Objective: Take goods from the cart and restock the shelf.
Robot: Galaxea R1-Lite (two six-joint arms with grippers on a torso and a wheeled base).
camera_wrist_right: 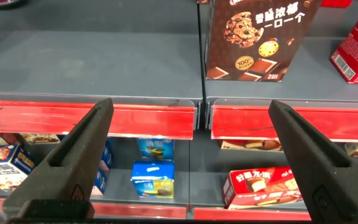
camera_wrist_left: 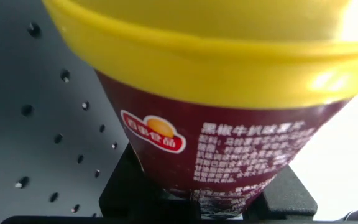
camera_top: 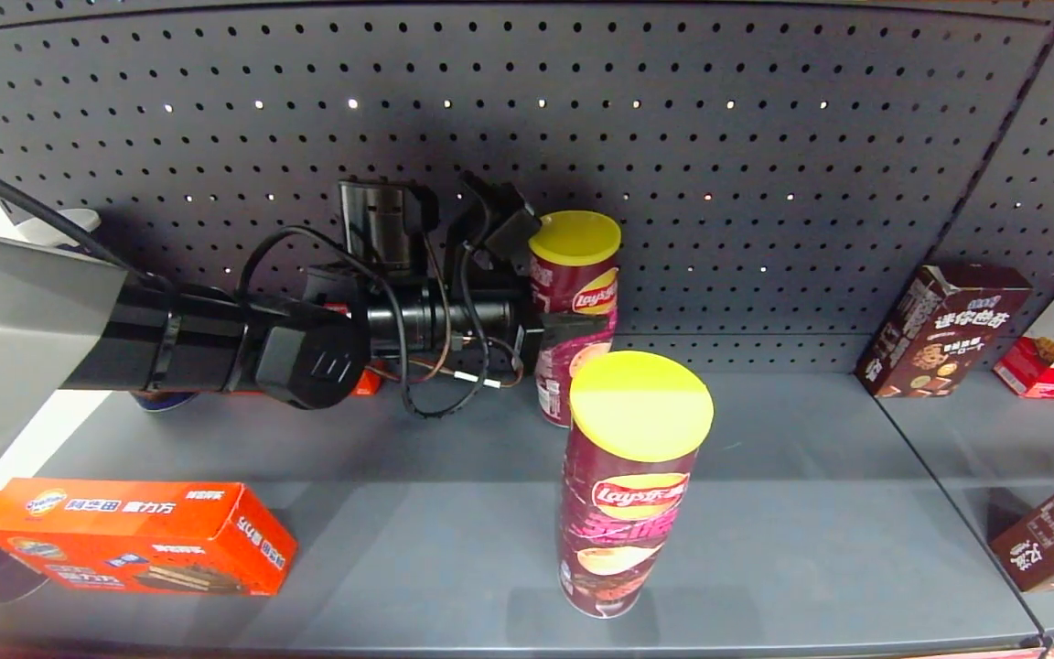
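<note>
Gripping rear chip can (camera_top: 593, 291) mid-body, left end effector (camera_top: 568, 320) — upright, near pegboard (camera_top: 765, 137)

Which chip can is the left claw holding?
The rear can by the pegboard; the left claw grips its side. The front can stands free.

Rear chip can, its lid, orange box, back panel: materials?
Rear can: probably cardboard tube, glossy printed wrap showing sheen. Lid: yellow plastic, smooth, moulded rim. Orange box: printed paperboard, slight gloss, creased folded edges. Back panel: likely painted metal, matte grey, rows of punched holes.
</note>
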